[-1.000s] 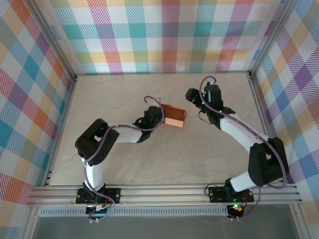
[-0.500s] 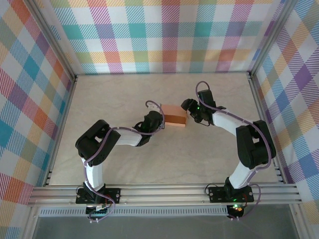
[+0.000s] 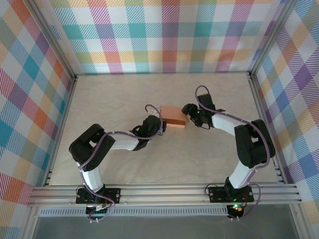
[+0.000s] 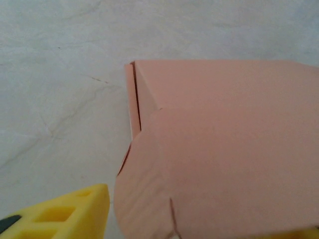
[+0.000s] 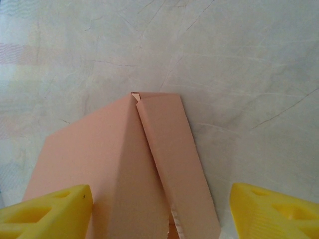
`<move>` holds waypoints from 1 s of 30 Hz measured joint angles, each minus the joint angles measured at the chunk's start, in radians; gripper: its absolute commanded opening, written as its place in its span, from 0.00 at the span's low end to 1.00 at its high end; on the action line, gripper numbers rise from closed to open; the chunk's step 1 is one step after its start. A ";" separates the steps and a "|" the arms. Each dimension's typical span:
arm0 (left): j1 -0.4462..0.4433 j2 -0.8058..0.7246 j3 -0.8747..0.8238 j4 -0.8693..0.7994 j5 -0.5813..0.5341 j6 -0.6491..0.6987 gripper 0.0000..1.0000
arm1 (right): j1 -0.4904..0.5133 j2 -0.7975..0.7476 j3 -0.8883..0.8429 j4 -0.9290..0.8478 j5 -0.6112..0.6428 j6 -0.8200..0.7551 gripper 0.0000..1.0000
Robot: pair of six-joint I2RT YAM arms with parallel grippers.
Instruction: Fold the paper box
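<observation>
The paper box point(image 3: 173, 116) is a small salmon-orange card box lying flat on the table point(image 3: 119, 94). My left gripper point(image 3: 159, 124) is at its left end. In the left wrist view the box point(image 4: 224, 144) spans the space between the spread yellow fingers point(image 4: 65, 211), a thin gap showing beside the near one, with a rounded flap bulging toward the camera. My right gripper point(image 3: 188, 110) is at the box's right end. In the right wrist view it point(image 5: 159, 216) stands open and the box's corner and narrow side panel point(image 5: 172, 164) reach in between the fingers without touching them.
The pale, faintly creased table is enclosed by plaid walls point(image 3: 164, 35) with aluminium rails point(image 3: 164, 191) along the near edge. Bare surface lies around the box on all sides.
The right gripper has come down and turned at the box's right end. The box, open a second ago, now has its lid folded over, and the left arm has stretched out lower.
</observation>
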 measured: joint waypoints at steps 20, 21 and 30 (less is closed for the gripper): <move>-0.004 -0.476 -0.079 -0.340 0.114 0.001 1.00 | -0.040 0.033 -0.010 0.067 -0.040 -0.174 1.00; 0.005 -0.475 -0.040 -0.364 0.124 -0.009 1.00 | -0.045 0.026 -0.026 0.077 -0.046 -0.174 1.00; 0.188 -0.131 0.423 -0.580 0.307 -0.188 0.81 | -0.064 -0.017 -0.066 0.094 -0.099 -0.174 0.98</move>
